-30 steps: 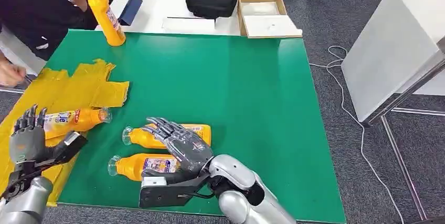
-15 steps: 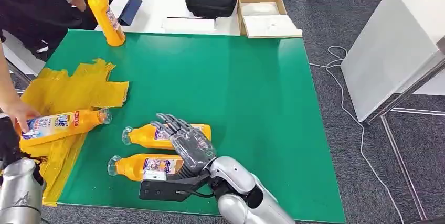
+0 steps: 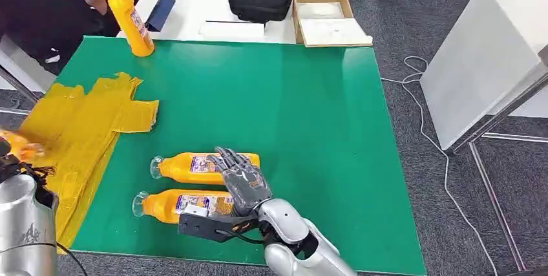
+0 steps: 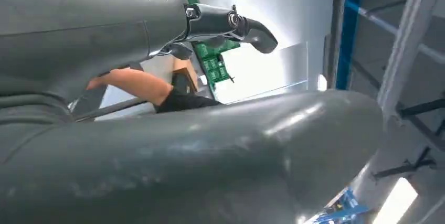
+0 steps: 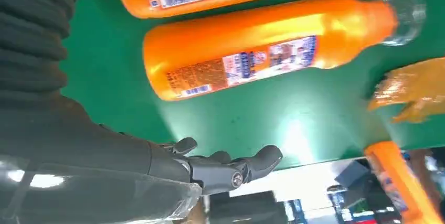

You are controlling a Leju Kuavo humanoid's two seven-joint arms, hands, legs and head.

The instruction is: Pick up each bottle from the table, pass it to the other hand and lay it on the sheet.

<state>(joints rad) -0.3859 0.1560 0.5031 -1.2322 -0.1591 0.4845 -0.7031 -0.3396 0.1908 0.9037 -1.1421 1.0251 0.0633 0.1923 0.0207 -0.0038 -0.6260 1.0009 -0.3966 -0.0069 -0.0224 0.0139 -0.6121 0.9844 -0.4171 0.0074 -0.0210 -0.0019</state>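
Right robot hand spread wide, holding nothing, poised over two orange bottles lying on the green tabletop — nearer bottle and farther bottle. Pick-up step, seemingly; next: closing on one. Left robot hand — open, holding nothing. Yellow sheet well apart.

Two orange plastic bottles lay side by side near the green table's front edge, the crumpled yellow sheet left of them, a third orange bottle standing far left.
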